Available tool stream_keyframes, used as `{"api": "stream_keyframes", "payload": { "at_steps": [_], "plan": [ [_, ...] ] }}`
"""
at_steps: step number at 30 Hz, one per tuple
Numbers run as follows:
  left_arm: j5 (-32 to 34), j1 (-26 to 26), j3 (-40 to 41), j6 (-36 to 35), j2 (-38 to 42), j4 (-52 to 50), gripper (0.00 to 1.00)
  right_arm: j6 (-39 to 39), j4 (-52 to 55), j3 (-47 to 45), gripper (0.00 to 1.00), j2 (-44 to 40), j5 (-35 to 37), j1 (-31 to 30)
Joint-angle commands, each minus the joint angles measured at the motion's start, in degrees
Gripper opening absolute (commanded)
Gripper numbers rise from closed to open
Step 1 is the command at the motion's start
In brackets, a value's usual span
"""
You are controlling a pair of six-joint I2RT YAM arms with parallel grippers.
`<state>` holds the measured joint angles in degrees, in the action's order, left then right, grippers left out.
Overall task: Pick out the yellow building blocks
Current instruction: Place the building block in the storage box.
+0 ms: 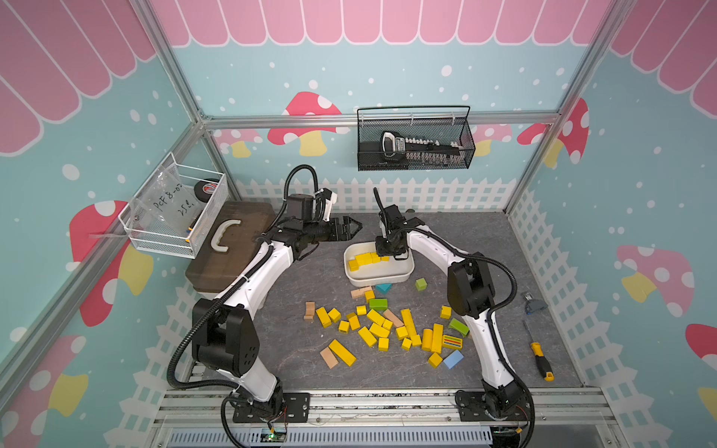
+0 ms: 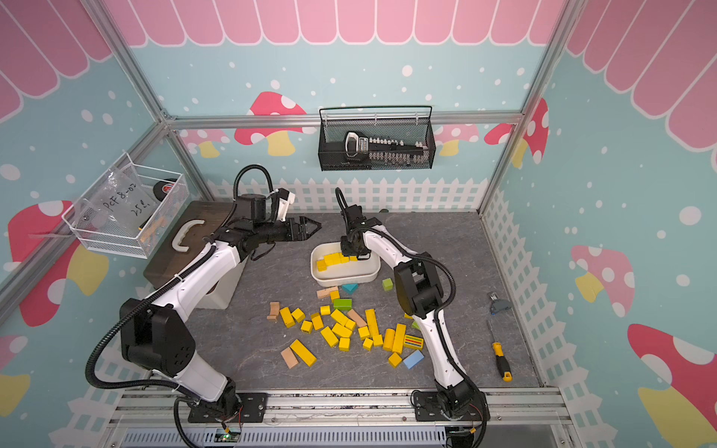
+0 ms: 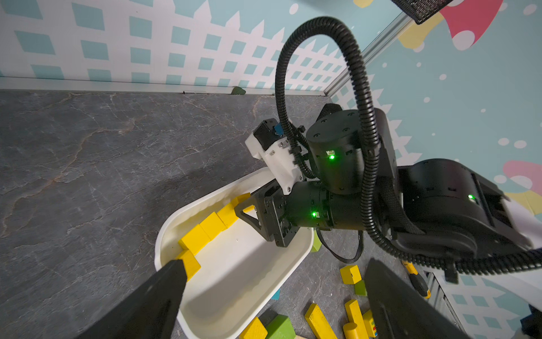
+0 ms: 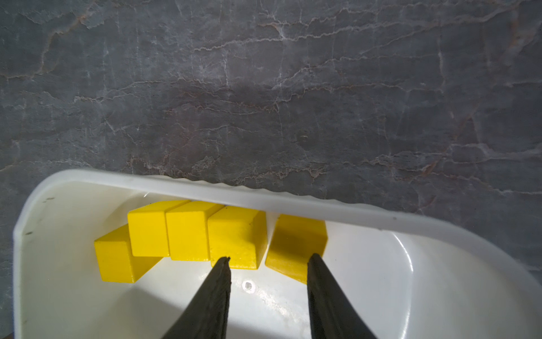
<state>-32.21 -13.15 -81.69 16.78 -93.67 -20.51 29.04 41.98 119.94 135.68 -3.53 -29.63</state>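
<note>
Here the right hand (image 4: 269,257) gapes, seemingly empty, near the yellow blocks (image 4: 187,234).

The left arm (image 1: 267,267) and right arm (image 1: 492,341) have glossy white shells between chunky black joint housings (image 1: 229,341). Ribbed black cable hoses (image 3: 360,88) loop along them. Green lights (image 3: 331,157) glow on the wrist motors beside a white bracket (image 3: 278,158). The left hand (image 1: 356,232) and right hand (image 4: 269,258) have matte black wedge fingers (image 4: 211,299). The black base plates (image 1: 297,405) are dotted with screws.
</note>
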Motion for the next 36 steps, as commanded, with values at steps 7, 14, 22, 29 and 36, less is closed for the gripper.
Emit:
{"api": "stream_keyframes", "payload": {
  "at_steps": [7, 14, 22, 29, 36],
  "plan": [
    [-1.0, 0.4, -1.7, 0.6, -0.9, 0.3, 1.00, 0.3, 0.3, 1.7, 0.43, 1.3, -1.2, 0.1],
    [-0.9, 0.3, -1.6, 0.5, -0.7, 0.3, 1.00, -0.5, 0.5, -2.9, 0.42, -6.5, -0.9, 0.1],
    [-0.8, 0.4, -1.4, 0.3, -0.2, 0.3, 1.00, -2.5, -2.4, -28.3, 0.42, -30.1, 4.0, 0.2],
    [-0.9, 0.0, -1.3, 0.2, 0.2, 0.3, 1.00, -0.2, -5.2, -53.4, 0.42, -49.2, 9.3, 0.3],
    [-0.4, -0.7, -1.1, -0.1, 0.1, 0.2, 1.00, 6.6, -10.0, -72.1, 0.42, -60.1, 14.0, 0.4]
  ]
}}
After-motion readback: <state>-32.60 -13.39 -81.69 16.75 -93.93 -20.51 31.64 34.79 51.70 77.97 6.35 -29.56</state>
